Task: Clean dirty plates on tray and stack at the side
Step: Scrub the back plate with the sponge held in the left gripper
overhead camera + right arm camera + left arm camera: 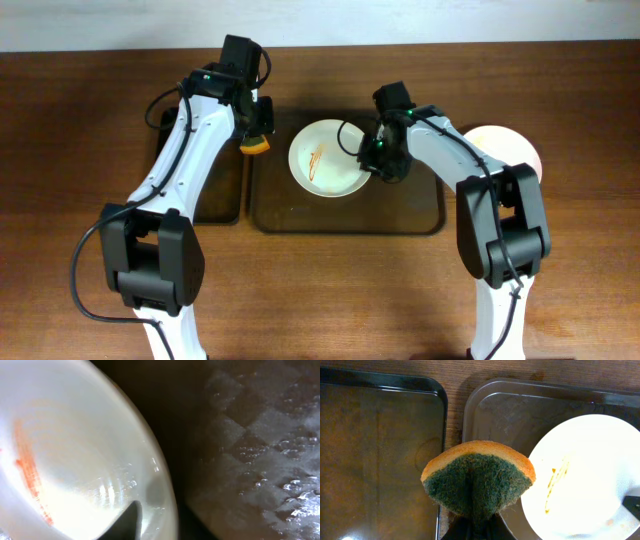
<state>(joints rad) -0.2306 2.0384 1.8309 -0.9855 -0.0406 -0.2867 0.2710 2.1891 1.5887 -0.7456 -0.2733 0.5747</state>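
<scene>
**ITEM: Plate-cleaning, wipe stage — one dirty plate on tray, sponge poised**

**Overhead view.**
- The dirty plate (328,158) is lying in the brown tray (345,215), toward the tray's 11 o'clock.
- A thin orange-red streak (316,160) is showing at its middle.
- The right gripper (378,160) is sitting at the plate's 3 o'clock rim.
- The left gripper (256,128) is hanging at the plate's 9 o'clock, over the seam between the brown tray and the black tray (215,200). It is carrying a sponge (256,143).
- A side plate (512,142) is resting on the table (80,120) off the tray's 2 o'clock. The right arm is partly covering it, so whether it is one plate or more cannot be told.

**Left wrist view.**
- The left gripper (475,529) is pinching the sponge (477,480) at its base with the jaws drawn close on it. The green scouring face is turned to the camera.
- The sponge is hovering just beside the dirty plate (590,480), not touching it.
- The streak (555,487) is unwiped.

**Right wrist view.**
- The right gripper (160,525) is straddling the rim of the dirty plate (75,460).
- One finger is lying on the inner face; the other is largely hidden below.
- The jaws are standing narrow, reading as slightly open around the rim, not yet pinching it.

**Step in hand (judgement).** The plate is about to be steadied for wiping, and cleaning of this plate has not begun.

**Next move (judgement).** The sponge is needing to travel toward 3 o'clock and down onto the streak. The right grip should be holding firm so the plate is not sliding.
</scene>
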